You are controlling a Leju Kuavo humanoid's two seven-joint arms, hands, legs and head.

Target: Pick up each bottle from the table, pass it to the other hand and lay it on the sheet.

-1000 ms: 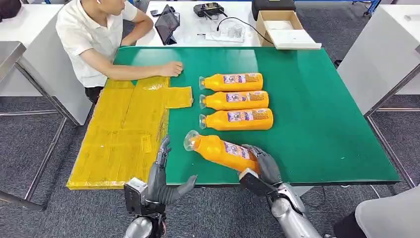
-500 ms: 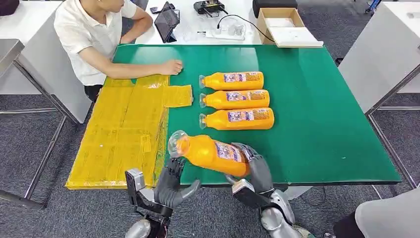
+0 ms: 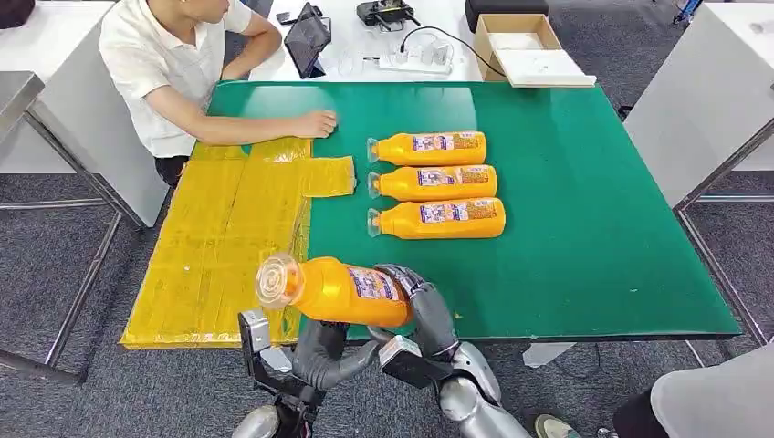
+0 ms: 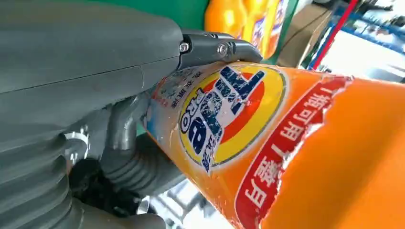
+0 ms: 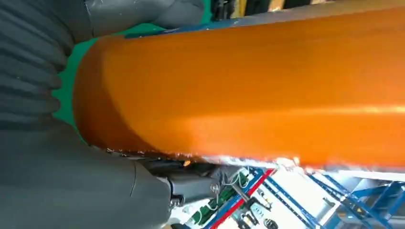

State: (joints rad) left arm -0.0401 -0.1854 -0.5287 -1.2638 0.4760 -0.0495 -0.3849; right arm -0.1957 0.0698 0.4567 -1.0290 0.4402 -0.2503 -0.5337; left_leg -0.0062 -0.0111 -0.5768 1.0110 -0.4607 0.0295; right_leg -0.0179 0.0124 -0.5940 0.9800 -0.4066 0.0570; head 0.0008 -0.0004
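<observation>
At the near edge of the green desk (image 3: 593, 228), one orange bottle (image 3: 342, 290) is held in the air, lying roughly level with its clear cap (image 3: 277, 280) toward the yellow sheet (image 3: 228, 246). The right robot hand (image 3: 422, 308) wraps its fingers around the bottle's base end; the left robot hand (image 3: 321, 351) is beneath the bottle near its middle, though whether it grips, or how firmly, I cannot tell. The one sheet covers the left part of the desk and hangs over its left edge. Farther in, near the middle of the desk, three more orange bottles (image 3: 436, 184) lie side by side in a row, caps toward the sheet. At the far left corner sits one person (image 3: 169, 64), a hand (image 3: 315, 123) resting on the desk beside the sheet's far edge.
</observation>
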